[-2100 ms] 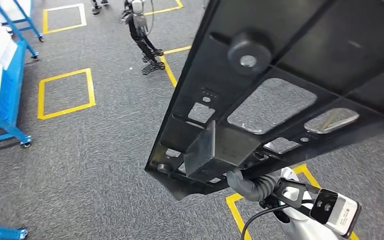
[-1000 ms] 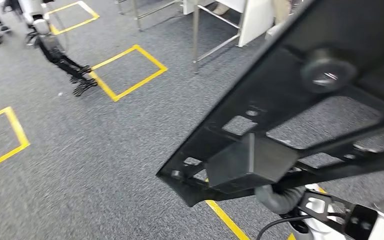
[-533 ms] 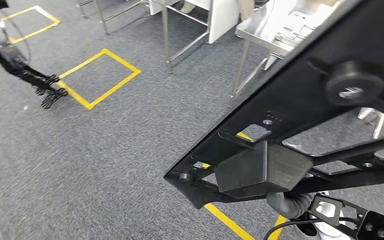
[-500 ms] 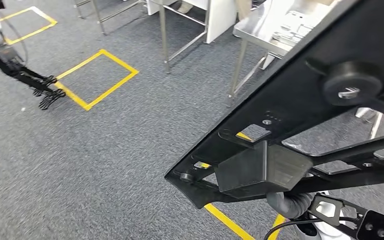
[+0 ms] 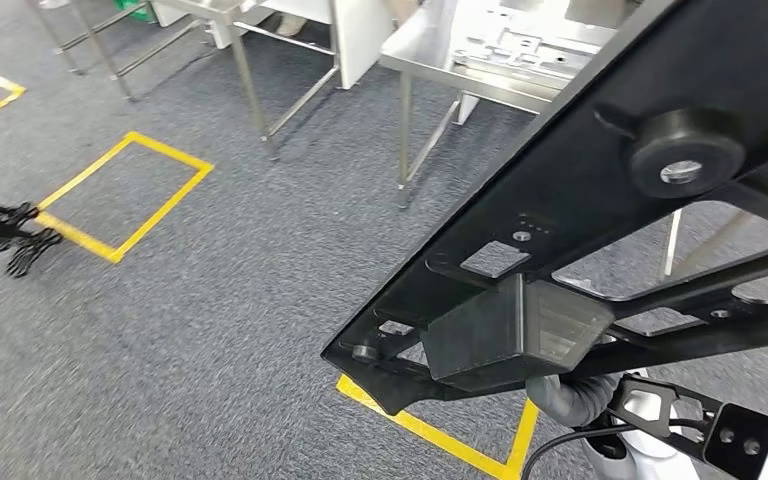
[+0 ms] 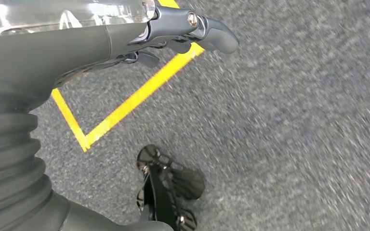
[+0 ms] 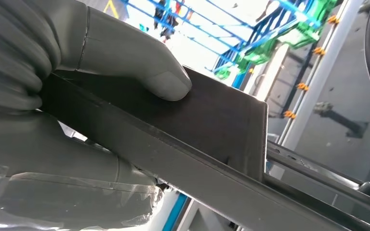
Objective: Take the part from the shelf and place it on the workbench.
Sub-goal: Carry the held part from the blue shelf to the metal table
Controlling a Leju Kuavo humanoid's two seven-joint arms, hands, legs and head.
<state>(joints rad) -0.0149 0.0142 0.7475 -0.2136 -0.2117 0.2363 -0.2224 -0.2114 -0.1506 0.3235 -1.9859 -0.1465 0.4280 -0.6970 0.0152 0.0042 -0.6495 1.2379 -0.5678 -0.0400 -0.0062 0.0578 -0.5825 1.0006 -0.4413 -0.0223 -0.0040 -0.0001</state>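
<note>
even, bright indoor light on the grey carpet [image 5: 210,300]. the carpet smears with motion blur in the left wrist view. glare washes out the background in the right wrist view.

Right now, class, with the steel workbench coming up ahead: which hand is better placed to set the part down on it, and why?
The right hand. It already grips the black part, thumb pressed on its flat plate. The left hand hangs over the carpet holding nothing, away from the part. The workbench lies ahead.

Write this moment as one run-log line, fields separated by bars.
phase: carry | right hand: grips part | left hand: holds nothing | workbench: ahead
</note>
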